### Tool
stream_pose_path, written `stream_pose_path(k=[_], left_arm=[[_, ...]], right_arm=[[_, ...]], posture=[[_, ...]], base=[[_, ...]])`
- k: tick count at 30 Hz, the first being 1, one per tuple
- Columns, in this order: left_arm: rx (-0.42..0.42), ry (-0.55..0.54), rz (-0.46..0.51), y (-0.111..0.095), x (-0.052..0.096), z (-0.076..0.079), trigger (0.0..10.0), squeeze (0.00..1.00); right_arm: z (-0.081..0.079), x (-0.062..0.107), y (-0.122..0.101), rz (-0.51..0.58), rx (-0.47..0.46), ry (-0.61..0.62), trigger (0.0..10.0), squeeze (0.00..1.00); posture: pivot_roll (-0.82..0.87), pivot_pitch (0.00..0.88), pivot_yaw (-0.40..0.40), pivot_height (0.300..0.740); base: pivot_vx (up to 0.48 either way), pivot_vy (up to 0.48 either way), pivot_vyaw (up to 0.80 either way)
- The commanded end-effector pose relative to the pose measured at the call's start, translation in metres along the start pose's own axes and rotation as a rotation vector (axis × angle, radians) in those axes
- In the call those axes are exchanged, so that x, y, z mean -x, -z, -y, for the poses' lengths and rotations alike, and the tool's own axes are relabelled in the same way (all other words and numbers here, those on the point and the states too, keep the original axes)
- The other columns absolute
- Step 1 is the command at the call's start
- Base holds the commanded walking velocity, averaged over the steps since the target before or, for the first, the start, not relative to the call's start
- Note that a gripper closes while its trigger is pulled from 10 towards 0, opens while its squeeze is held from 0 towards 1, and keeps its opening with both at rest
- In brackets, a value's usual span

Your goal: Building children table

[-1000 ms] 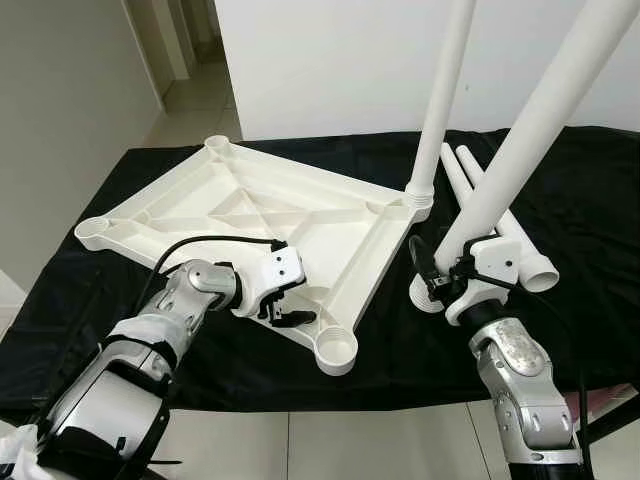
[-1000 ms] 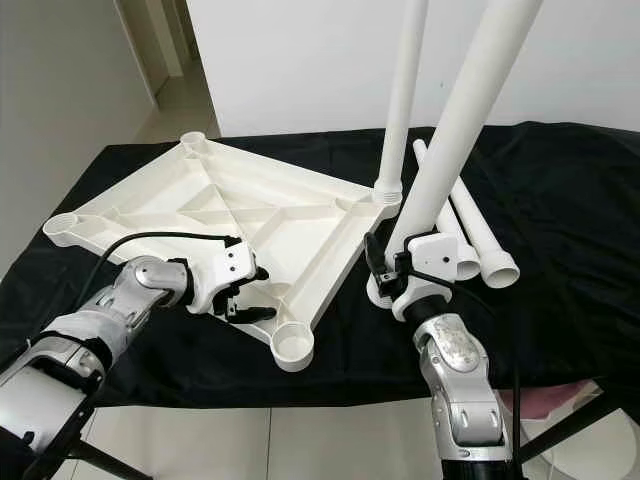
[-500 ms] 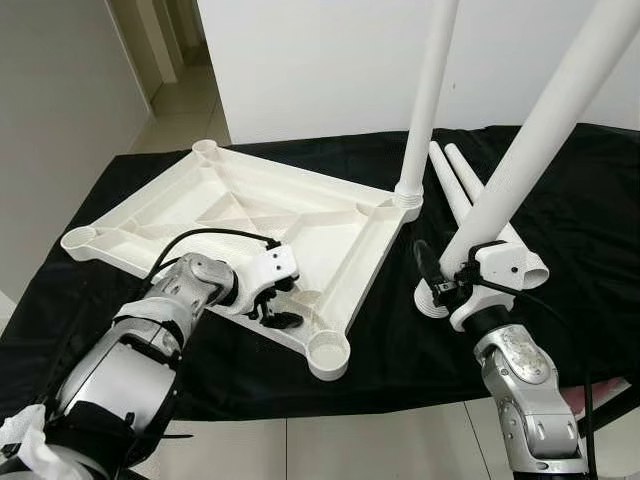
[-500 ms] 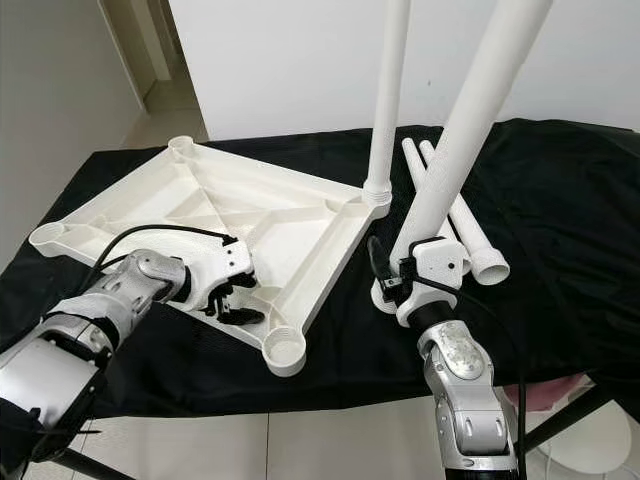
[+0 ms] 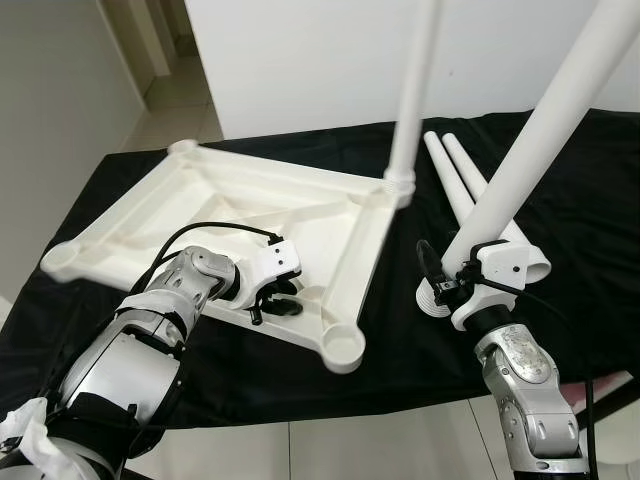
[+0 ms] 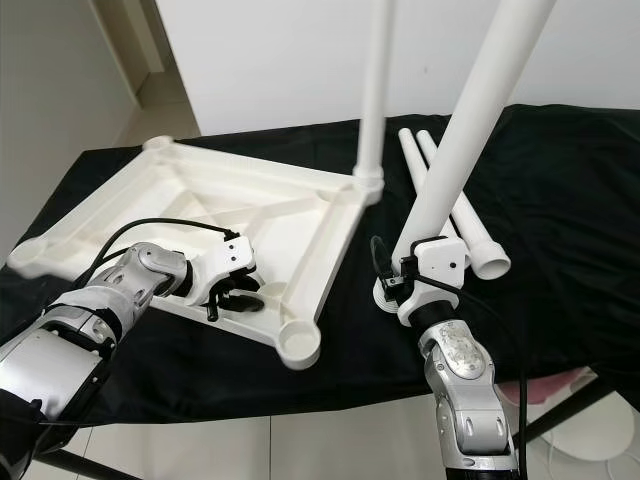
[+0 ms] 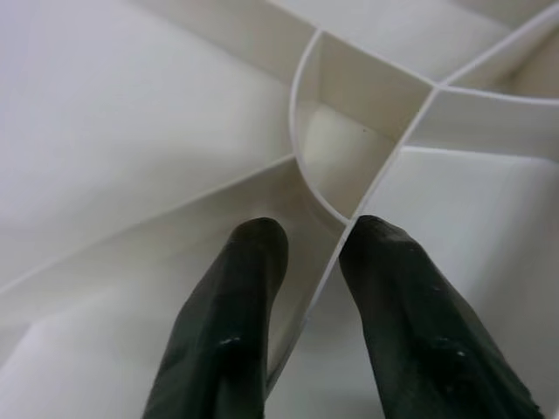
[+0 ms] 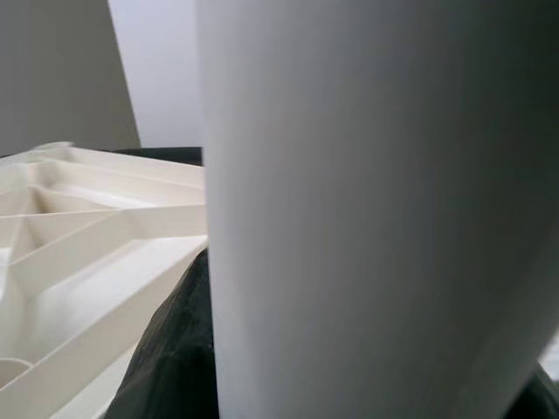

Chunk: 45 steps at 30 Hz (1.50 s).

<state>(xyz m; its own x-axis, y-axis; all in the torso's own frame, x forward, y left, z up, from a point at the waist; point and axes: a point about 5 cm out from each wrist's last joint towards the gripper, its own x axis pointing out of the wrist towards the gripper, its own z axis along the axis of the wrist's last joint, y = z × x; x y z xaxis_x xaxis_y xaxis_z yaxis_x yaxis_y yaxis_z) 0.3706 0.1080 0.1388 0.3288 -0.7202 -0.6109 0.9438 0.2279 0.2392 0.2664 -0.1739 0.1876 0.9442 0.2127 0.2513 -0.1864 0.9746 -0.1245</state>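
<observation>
- You are looking at the white plastic tabletop [image 5: 240, 215] lying upside down, ribs up, on the black-draped work surface [image 5: 590, 200].
- One table leg [image 5: 410, 95] is already standing upright in the far corner socket; I judge that corner done.
- Your right gripper [image 5: 462, 285] is pinching a second leg [image 5: 540, 130] near its lower end, holding it tilted, its foot resting on the black cloth just beside the tabletop's right edge.
- Two more legs [image 5: 470, 195] are lying side by side on the cloth behind it, untouched.
- Your left gripper [image 5: 275, 300] is reaching into the underside near the front edge; in the wrist view its fingers [image 7: 236, 323] are straddling a thin rib, slightly spread and closing on it.
- The near corner socket [image 5: 343, 347] is sitting empty, as are the two left corners, so three legs seem left to fit, then the table to turn over.
- No brand, label or writing is showing on any part.
</observation>
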Motion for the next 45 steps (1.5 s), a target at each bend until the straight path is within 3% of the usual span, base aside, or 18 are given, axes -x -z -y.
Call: stream_pose_path(k=[1, 7, 13, 15, 16, 17, 18, 24, 25, 27, 28, 31, 32, 36, 42, 43, 45], left_arm=[[0.067, -0.032, -0.017, 0.013, 0.003, 0.000, 0.0, 0.00], [0.064, -0.055, 0.026, 0.007, 0.001, -0.001, 0.0, 0.00], [0.068, -0.043, 0.176, -0.017, -0.012, 0.004, 0.0, 0.00], [0.068, -0.043, 0.176, -0.017, -0.012, 0.004, 0.0, 0.00], [0.048, -0.027, 0.217, -0.025, -0.017, 0.007, 4.9, 0.00], [0.048, -0.027, 0.217, -0.025, -0.017, 0.007, 4.9, 0.00], [0.030, -0.009, 0.249, -0.032, -0.021, 0.010, 10.0, 0.00], [-0.010, 0.057, 0.323, -0.044, -0.027, 0.019, 10.0, 0.00], [-0.017, 0.073, 0.344, -0.047, -0.026, 0.020, 10.0, 0.47], [-0.023, 0.085, 0.358, -0.048, -0.025, 0.021, 10.0, 0.47], [-0.012, 0.097, 0.401, -0.054, -0.023, 0.020, 10.0, 1.00], [-0.012, 0.098, 0.467, -0.064, -0.017, 0.019, 10.0, 1.00], [-0.003, 0.099, 0.505, -0.069, -0.011, 0.019, 10.0, 0.00], [-0.001, 0.100, 0.550, -0.075, -0.003, 0.020, 10.0, 0.00], [0.038, -0.026, 0.620, -0.081, 0.014, 0.016, 10.0, 0.00], [0.055, -0.100, 0.634, -0.080, 0.017, 0.014, 10.0, 0.00], [0.062, -0.141, 0.641, -0.080, 0.019, 0.013, 10.0, 0.00]], right_arm=[[-0.002, 0.001, -0.003, 0.011, 0.001, -0.006, 10.0, 0.00], [-0.003, 0.000, -0.003, 0.014, -0.001, -0.008, 10.0, 0.00], [-0.004, -0.002, -0.003, 0.014, -0.007, -0.012, 10.0, 0.00], [-0.004, -0.002, -0.003, 0.014, -0.007, -0.012, 10.0, 0.00], [-0.005, -0.004, -0.003, 0.016, -0.010, -0.015, 10.0, 0.00], [-0.005, -0.004, -0.003, 0.016, -0.010, -0.015, 10.0, 0.00], [-0.005, -0.006, -0.003, 0.017, -0.011, -0.018, 10.0, 0.00], [-0.006, -0.009, -0.003, 0.020, -0.020, -0.019, 10.0, 0.00], [-0.006, -0.009, -0.003, 0.020, -0.020, -0.018, 10.0, 0.00], [-0.006, -0.010, -0.003, 0.020, -0.019, -0.018, 10.0, 0.00], [-0.006, -0.010, -0.002, 0.018, -0.024, -0.014, 10.0, 0.00], [-0.007, -0.013, -0.001, 0.012, -0.035, -0.008, 10.0, 0.00], [-0.009, -0.016, 0.000, 0.008, -0.042, -0.008, 10.0, 0.00], [-0.011, -0.019, 0.002, 0.002, -0.049, -0.009, 10.0, 0.00], [-0.013, -0.029, 0.004, 0.004, -0.039, 0.020, 10.0, 0.00], [-0.013, -0.033, 0.006, -0.006, -0.051, 0.024, 10.0, 0.00], [-0.013, -0.035, 0.007, -0.009, -0.058, 0.027, 10.0, 0.00]], posture=[[-0.11, 0.082, 0.138, 0.740], [-0.10, 0.085, 0.132, 0.740], [-0.09, 0.086, 0.118, 0.740], [-0.09, 0.086, 0.118, 0.740], [-0.09, 0.086, 0.118, 0.740], [-0.09, 0.086, 0.118, 0.740], [-0.09, 0.086, 0.118, 0.740], [-0.09, 0.085, 0.107, 0.740], [-0.08, 0.086, 0.107, 0.740], [-0.08, 0.086, 0.107, 0.740], [-0.08, 0.086, 0.106, 0.740], [-0.07, 0.085, 0.101, 0.740], [-0.07, 0.086, 0.100, 0.740], [-0.06, 0.086, 0.091, 0.740], [-0.04, 0.086, 0.075, 0.740], [-0.04, 0.084, 0.067, 0.740], [-0.04, 0.084, 0.067, 0.740]], base=[[0.000, 0.000, 0.00], [0.000, 0.000, 0.00], [0.000, 0.000, 0.00], [0.000, 0.000, 0.00], [0.000, 0.000, 0.00], [0.000, 0.000, 0.00], [0.000, 0.000, 0.00], [0.000, 0.000, 0.00], [0.000, 0.000, 0.00], [0.000, 0.000, 0.00], [0.000, 0.000, 0.00], [0.000, 0.000, 0.00], [0.000, 0.000, 0.00], [0.000, 0.000, 0.00], [0.000, 0.000, 0.00], [0.000, 0.000, 0.00], [0.000, 0.000, 0.00]])
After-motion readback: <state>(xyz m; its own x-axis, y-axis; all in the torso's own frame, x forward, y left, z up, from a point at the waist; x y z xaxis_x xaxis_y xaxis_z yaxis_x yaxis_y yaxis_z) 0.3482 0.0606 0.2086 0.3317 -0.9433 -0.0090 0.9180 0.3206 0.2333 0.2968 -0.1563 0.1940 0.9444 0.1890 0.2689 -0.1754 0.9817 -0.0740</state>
